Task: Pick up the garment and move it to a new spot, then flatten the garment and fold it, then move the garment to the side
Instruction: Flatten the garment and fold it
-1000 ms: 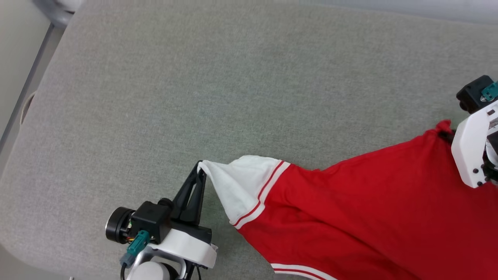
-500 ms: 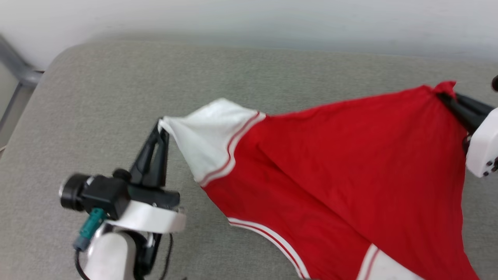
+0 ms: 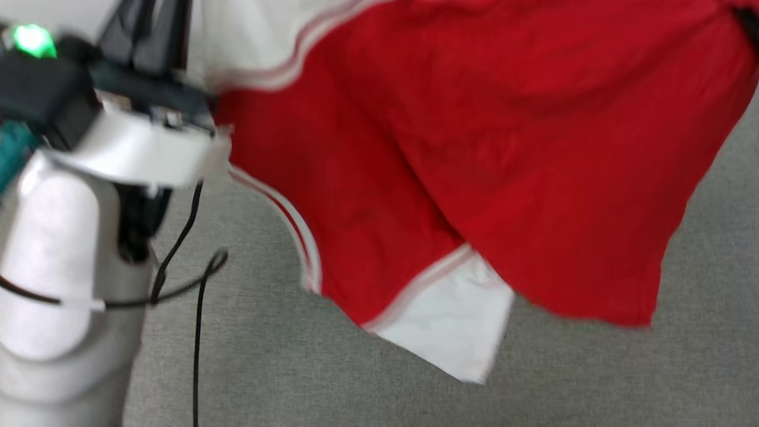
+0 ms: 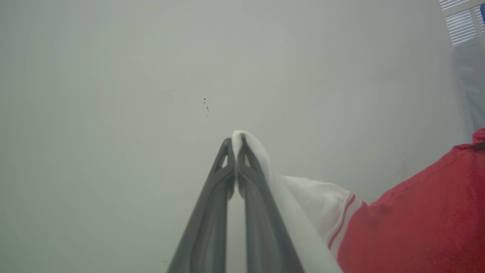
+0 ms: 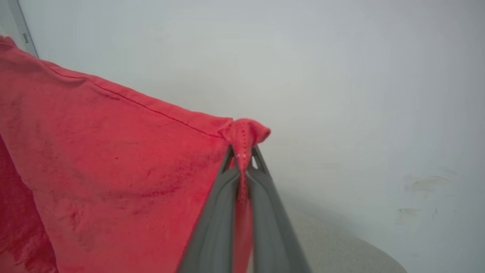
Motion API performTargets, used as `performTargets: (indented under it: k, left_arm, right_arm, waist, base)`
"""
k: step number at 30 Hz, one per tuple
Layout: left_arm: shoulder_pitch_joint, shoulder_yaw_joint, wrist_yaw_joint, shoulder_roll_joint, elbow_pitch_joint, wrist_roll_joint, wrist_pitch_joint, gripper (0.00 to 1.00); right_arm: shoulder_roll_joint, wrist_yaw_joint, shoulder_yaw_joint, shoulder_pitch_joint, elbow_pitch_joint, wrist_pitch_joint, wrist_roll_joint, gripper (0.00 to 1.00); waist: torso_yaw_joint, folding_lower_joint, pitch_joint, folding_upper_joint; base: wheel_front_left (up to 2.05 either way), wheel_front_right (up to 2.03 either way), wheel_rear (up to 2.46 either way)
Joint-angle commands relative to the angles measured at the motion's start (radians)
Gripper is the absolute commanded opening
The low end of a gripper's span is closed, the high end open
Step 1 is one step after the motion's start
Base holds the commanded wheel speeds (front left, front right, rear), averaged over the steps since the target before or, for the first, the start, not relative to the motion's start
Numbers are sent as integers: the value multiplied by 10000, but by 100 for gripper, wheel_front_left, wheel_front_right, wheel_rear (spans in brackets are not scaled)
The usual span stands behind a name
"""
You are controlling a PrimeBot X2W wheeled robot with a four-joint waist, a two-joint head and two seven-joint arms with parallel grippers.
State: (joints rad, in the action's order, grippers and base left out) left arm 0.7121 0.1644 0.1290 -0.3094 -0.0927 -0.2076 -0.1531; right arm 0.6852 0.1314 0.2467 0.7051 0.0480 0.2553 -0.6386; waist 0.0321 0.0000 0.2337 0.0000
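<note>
Two grips logged: left claw (image 4: 235, 146) pinched tight on white sleeve tip (image 4: 244, 138), right claw (image 5: 242, 153) likewise on red corner (image 5: 245, 131); garment (image 3: 474, 148) hangs aloft across upper frame above grey pad (image 3: 593, 379); lifted, with placing, flattening, folding pending.

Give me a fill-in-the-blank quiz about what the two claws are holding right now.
On the jersey shirt, the left claw grips a ___ sleeve. The right claw is shut on a bunched bit of its ___ cloth. Under the shirt lies a ___ fabric surface.
Missing words: white; red; grey.
</note>
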Motion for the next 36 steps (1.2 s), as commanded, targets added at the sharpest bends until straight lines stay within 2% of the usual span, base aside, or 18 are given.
performTargets:
  k: [1,5,10,16,24,29,36]
  left_arm:
    - [327,99,-3,-91,32,-39,64,0]
    - [2464,665,-2,-506,413,-375,378,0]
    - [4849,1061,1,-764,1546,-909,431,0]
    - [7723,1607,1,-993,3531,-1440,203,0]
    - [11186,2400,1,-1257,5315,-1594,-239,0]
    - [12329,2740,2,-1151,6224,-1924,-487,0]
    - [12455,3298,2,-1288,7126,-2421,-851,0]
  right_arm:
    - [-113,-15,-78,184,-44,-4,72,0]
    - [-298,-15,-275,1335,-175,293,471,0]
    - [-462,-15,-159,3304,391,442,990,0]
    - [-995,-15,-143,6053,2041,144,1466,0]
    - [-1607,-15,-52,9321,4090,-640,1946,0]
    - [-1895,-15,322,10539,5165,-1108,2111,0]
    - [-1919,-15,1278,11022,6208,-1545,1952,0]
  waist:
    - [-116,0,332,0]
    - [-195,0,1190,0]
    - [-290,0,2089,0]
    - [-420,0,2931,0]
    - [-599,0,3668,0]
    - [-632,0,3933,0]
    - [-615,0,4564,0]
  base:
    - [0,0,0]
    - [0,0,0]
    - [0,0,0]
    - [0,0,0]
    - [0,0,0]
    - [0,0,0]
    - [0,0,0]
